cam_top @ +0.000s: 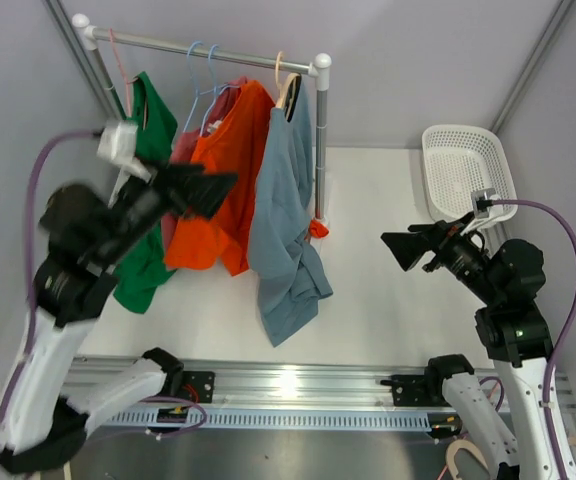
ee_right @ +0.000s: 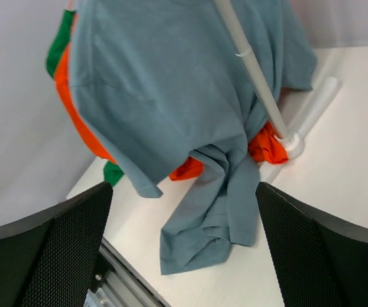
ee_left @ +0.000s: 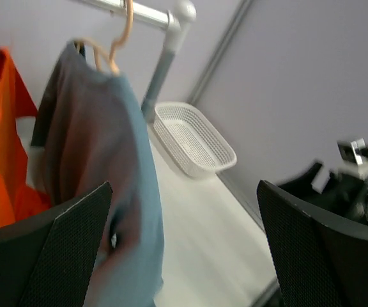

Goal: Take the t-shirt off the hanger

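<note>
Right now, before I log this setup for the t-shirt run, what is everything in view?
metal clothes rail: one, grey with white joints, back left of table
grey-blue cotton t-shirt: one, rightmost on rail, on a beige hanger, hem trailing on table
orange t-shirt: one, just left of it
pink garment: one, mostly hidden
green t-shirt: one, leftmost
plastic mesh basket: one, white, back right
table: one, white
left claw: one, black, open, by the shirts
right claw: one, black, open, right of rail
</note>
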Available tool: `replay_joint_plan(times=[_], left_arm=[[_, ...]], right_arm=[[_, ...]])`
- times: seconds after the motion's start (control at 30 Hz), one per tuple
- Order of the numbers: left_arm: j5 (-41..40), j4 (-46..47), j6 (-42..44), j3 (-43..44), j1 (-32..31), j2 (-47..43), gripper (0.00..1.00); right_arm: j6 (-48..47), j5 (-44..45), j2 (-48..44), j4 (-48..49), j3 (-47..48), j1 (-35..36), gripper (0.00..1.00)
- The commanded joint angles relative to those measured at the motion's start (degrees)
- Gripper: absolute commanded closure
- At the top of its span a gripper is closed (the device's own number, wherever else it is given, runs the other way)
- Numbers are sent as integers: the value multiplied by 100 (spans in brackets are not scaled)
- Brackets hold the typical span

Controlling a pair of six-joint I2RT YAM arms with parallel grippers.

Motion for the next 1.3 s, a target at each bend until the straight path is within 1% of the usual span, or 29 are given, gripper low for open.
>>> replay_joint_plan(times=[0.0, 0.03, 0.07, 0.1, 0.17, 0.2, 0.27, 0.3, 0.33, 0.37, 0.43, 0.5, 0.57, 0.63, 0.7, 0.73, 0.77, 0.83, 0.87, 0.9, 0.97, 1.03, 1.13, 1.17, 1.2, 1.27], left_arm=[[-630, -586, 618, 1373, -215, 1692, 0], [-1208, -595, 854, 1866, -338, 2269, 0], [-1214, -578, 952, 2088, -340, 2275, 1], [-1466, -534, 1023, 2664, -383, 2780, 1], [-1574, -359, 1146, 2985, -392, 3222, 0], [-1565, -314, 1173, 3248, -392, 3599, 0], [-1618, -235, 1295, 3548, -401, 3935, 2], [-1740, -235, 1314, 3758, -410, 4215, 3], [-1985, -226, 1331, 3838, -410, 4339, 4], [-2022, -122, 1453, 4031, -410, 4445, 4], [-2153, 107, 1603, 4059, -454, 4647, 4], [-2356, 756, 2033, 3849, -532, 4692, 5], [-2522, 1466, 2515, 3543, -594, 4753, 3], [-2541, 1654, 2640, 3549, -594, 4876, 4], [-2593, 1734, 2729, 3697, -594, 5113, 18], [-2594, 1804, 2894, 3716, -594, 5184, 30], [-2550, 1857, 2957, 3734, -594, 5298, 57], [-2515, 1927, 3062, 3821, -594, 5421, 78], [-2506, 1788, 3063, 3900, -603, 5500, 90], [-2445, 1691, 3071, 4110, -595, 5684, 90], [-2383, 1436, 3080, 4436, -594, 5860, 82], [-2365, 1391, 3133, 4673, -594, 6019, 82], [-2374, 1479, 3195, 4727, -594, 6002, 71], [-2339, 1497, 3195, 4736, -577, 5976, 88], [-2313, 1488, 3195, 4762, -568, 5923, 99], [-2269, 1409, 3195, 4884, -568, 5905, 99]], right_arm=[[-351, 397, -10, 313, -202, 17, 1], [-517, 521, -18, 348, -247, 26, 1], [-606, 618, -18, 331, -273, 26, 1], [-668, 758, -18, 322, -291, 43, 0], [-765, 1048, -18, 339, -388, 26, 1], [-748, 1171, -10, 313, -405, 26, 1], [-765, 1400, -18, 243, -388, 17, 1], [-774, 1427, -62, 225, -379, 8, 1], [-783, 1427, -97, 234, -379, 17, 1], [-791, 1401, -141, 243, -379, 8, 1], [-800, 1401, -290, 225, -370, 8, 1], [-792, 1375, -474, 234, -396, 8, 0], [-800, 1340, -554, 225, -406, 8, 0], [-809, 1296, -598, 216, -362, 8, 1], [-827, 1304, -590, 164, -292, 8, 0], [-835, 1296, -572, 155, -291, 8, 1], [-835, 1278, -563, 146, -291, 8, 0], [-827, 1304, -555, 137, -317, 17, 1], [-818, 1322, -502, 128, -318, 17, 0], [-818, 1331, -476, 120, -309, 17, 1], [-809, 1304, -344, 76, -230, 17, 1], [-792, 1234, -265, 49, -116, 17, 1], [-756, 1146, -186, -12, -1, 17, 1], [-765, 1155, -185, -47, 42, 17, 0], [-774, 1198, -194, -91, 86, 17, 0], [-774, 1234, -203, -117, 122, 17, 0]])
